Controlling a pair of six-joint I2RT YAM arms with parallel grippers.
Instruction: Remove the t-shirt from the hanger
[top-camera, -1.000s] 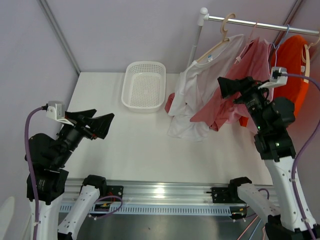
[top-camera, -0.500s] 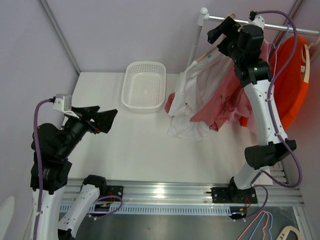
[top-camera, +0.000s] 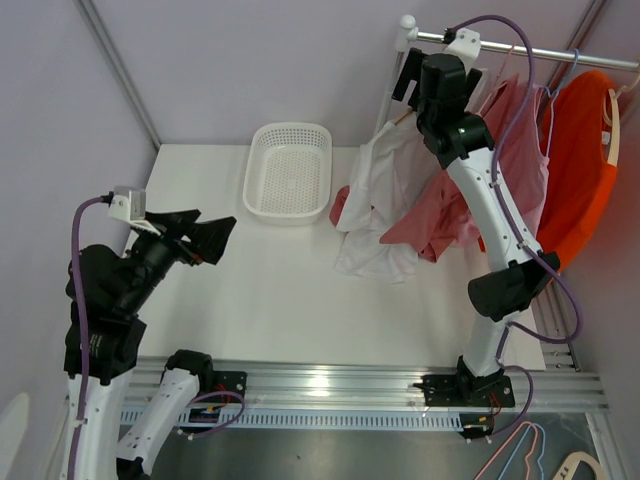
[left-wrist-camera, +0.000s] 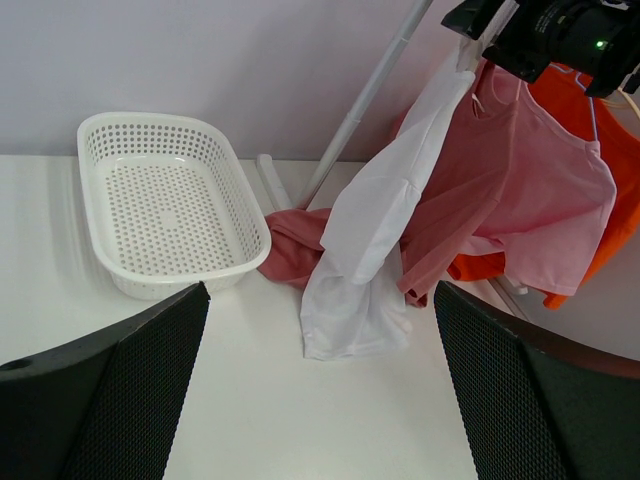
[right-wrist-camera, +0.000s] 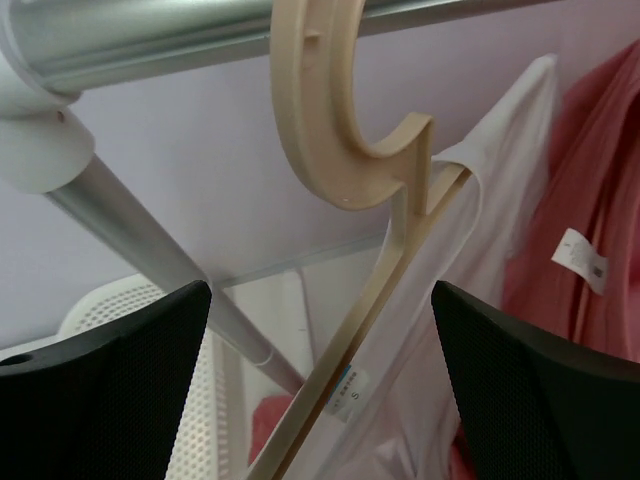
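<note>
- T-shirt (top-camera: 385, 185), the white one, hangs on the beige hanger (right-wrist-camera: 310, 120) at the left end of the rail (top-camera: 540, 47); its collar sits over the hanger's shoulder, and its lower edge reaches down to the surface (top-camera: 260, 300); it is not off the hanger yet.
- Your right gripper (right-wrist-camera: 320, 290) is up at the rail, close by the hanger's hook; its fingers (right-wrist-camera: 100, 400) are spread wide, one on each side of the hanger's neck in the right wrist view, and they hold nothing; you cannot tell from these views whether either finger touches the hanger.
- Your left gripper (top-camera: 208, 232) hovers above the left part of the surface, well apart from the clothes; it is wide open with nothing in it, and it faces the basket and the rack.
- A pink t-shirt (top-camera: 520, 130) hangs just beside the white one, to its right, on a hanger of its own; an orange garment (top-camera: 585, 150) hangs further right on the same rail.
- A white perforated basket (top-camera: 290, 128) stands at the back of the surface, left of the rack's post (left-wrist-camera: 372, 90).
- A dark pink cloth (left-wrist-camera: 290, 240) lies crumpled on the surface at the foot of the post, between the basket and the white hem.
</note>
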